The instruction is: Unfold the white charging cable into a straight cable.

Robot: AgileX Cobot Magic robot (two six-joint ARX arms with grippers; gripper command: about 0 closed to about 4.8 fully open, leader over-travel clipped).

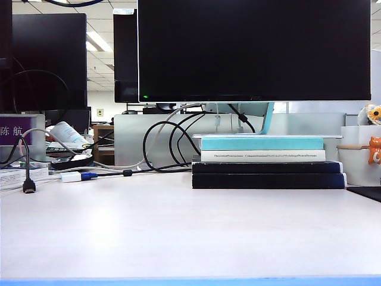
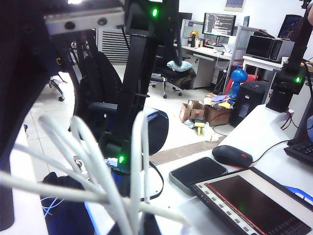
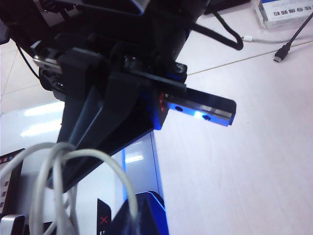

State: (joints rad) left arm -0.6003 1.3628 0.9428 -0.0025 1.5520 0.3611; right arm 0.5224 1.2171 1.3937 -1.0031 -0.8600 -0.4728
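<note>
Where both jaws meet: white charging cable (image 2: 98, 176), looped.

Monitor (image 1: 253, 50) above stacked books (image 1: 268, 161) on table (image 1: 178, 232), cables (image 1: 169, 143) left of them

Pale worktop (image 1: 178, 226) — book stack (image 1: 268, 162) at back right, black cables (image 1: 169, 146) looped beside, adapter (image 1: 70, 176) far left.
</note>
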